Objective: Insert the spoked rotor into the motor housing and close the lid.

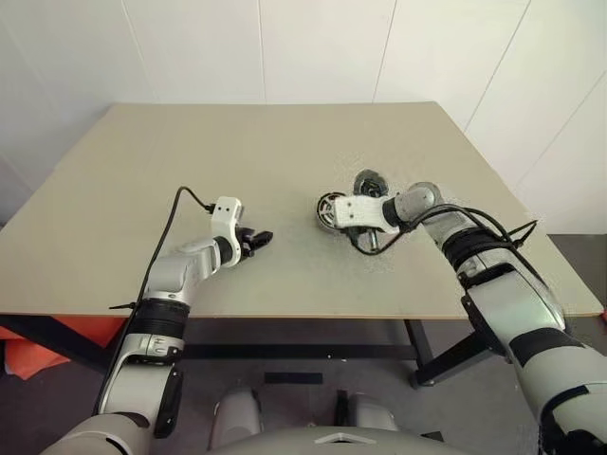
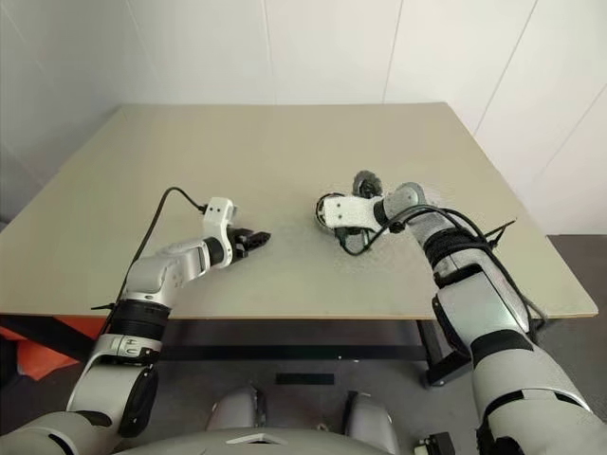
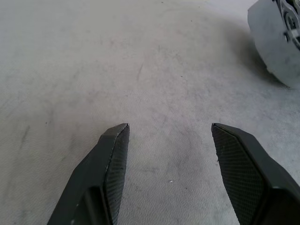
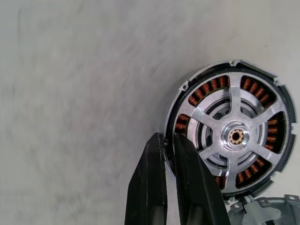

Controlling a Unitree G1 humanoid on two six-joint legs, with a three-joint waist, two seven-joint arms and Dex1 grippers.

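Your left pincer (image 1: 258,238) hovers spread near the worktop's (image 1: 285,152) front edge, holding nothing. Your right pincer (image 4: 169,138), just right of the middle, is pinched on the motor housing's (image 4: 174,110) rim, the spoked rotor (image 4: 234,137) seated inside. The lid (image 1: 368,180) lies just behind.

Table top (image 1: 285,161): matt beige laminate, faintly scuffed and speckled. Spoked rotor (image 4: 234,136): bright polished metal spokes and hub, glossy. Motor housing (image 4: 185,86): silver metal rim, copper-brown wire windings showing between spokes. Left gripper (image 3: 171,140) fingers (image 3: 115,154): matt black plastic, finely cross-hatched pads. Right gripper (image 4: 168,140) fingers smooth, slightly glossy black.
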